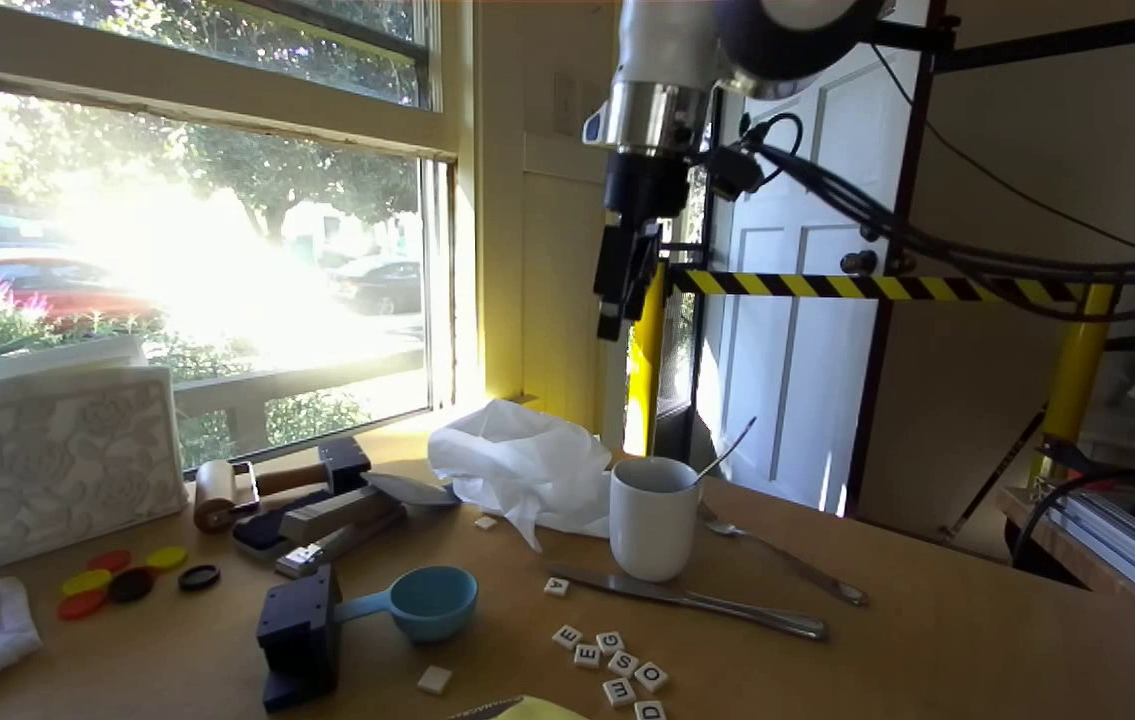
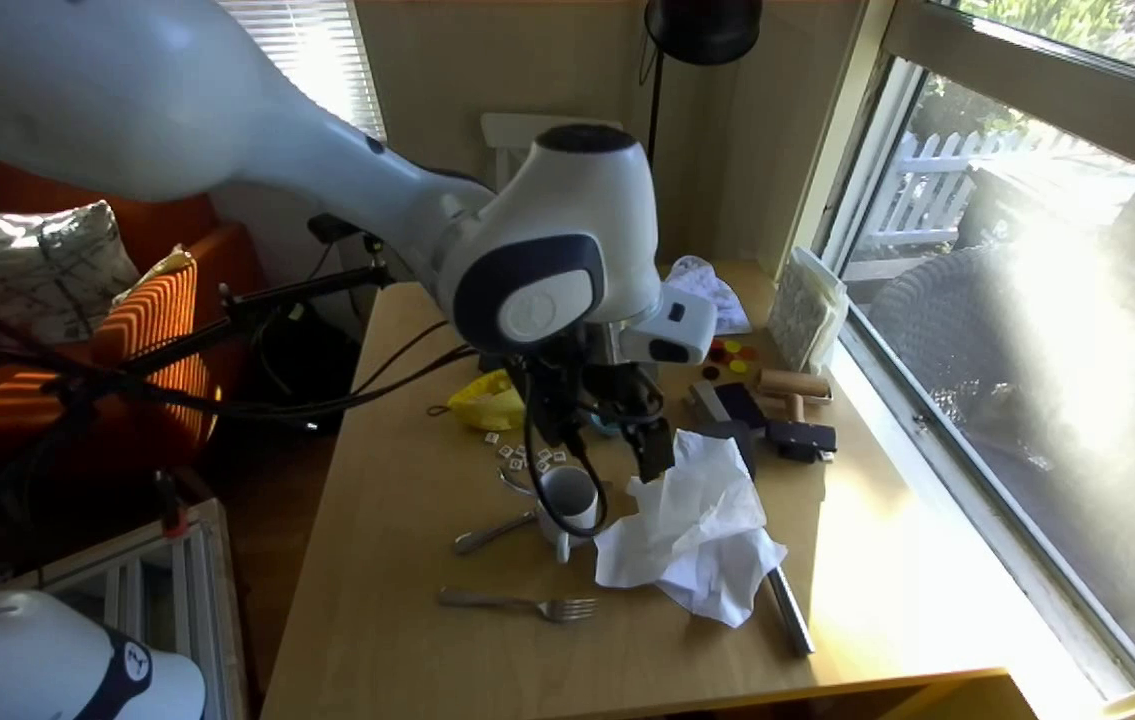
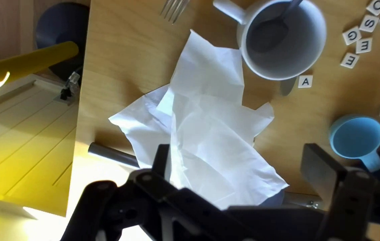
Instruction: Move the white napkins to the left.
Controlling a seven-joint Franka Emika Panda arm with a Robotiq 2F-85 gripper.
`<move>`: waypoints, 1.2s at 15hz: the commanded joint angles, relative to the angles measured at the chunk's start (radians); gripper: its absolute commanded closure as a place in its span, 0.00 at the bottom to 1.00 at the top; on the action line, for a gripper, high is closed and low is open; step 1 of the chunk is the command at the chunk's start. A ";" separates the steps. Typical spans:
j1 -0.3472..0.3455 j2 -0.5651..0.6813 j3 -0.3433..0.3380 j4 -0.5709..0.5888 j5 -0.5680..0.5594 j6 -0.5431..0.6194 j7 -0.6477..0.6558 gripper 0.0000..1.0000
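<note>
The crumpled white napkins (image 1: 524,462) lie in a loose heap on the table, beside a white mug; they also show in an exterior view (image 2: 697,530) and the wrist view (image 3: 206,130). My gripper (image 1: 622,305) hangs well above the table, over the area of the napkins. It also shows in an exterior view (image 2: 655,455), partly hidden by its own cables. In the wrist view the gripper (image 3: 236,157) has its fingers wide apart with nothing held between them. The napkins lie below and between the fingers, and their lower part is hidden behind the gripper.
The white mug (image 1: 654,520) with a spoon stands against the napkins. A knife (image 1: 697,598), a fork (image 1: 787,560), letter tiles (image 1: 622,662) and a blue measuring cup (image 1: 434,602) lie nearby. A roller (image 1: 219,494) and a white floral holder (image 1: 62,455) are by the window.
</note>
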 commanded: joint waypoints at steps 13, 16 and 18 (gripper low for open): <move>0.035 0.378 -0.049 0.244 0.121 0.086 0.080 0.00; 0.031 0.458 -0.059 0.311 0.144 0.123 0.098 0.00; 0.021 0.522 -0.053 0.365 0.162 0.146 0.092 0.00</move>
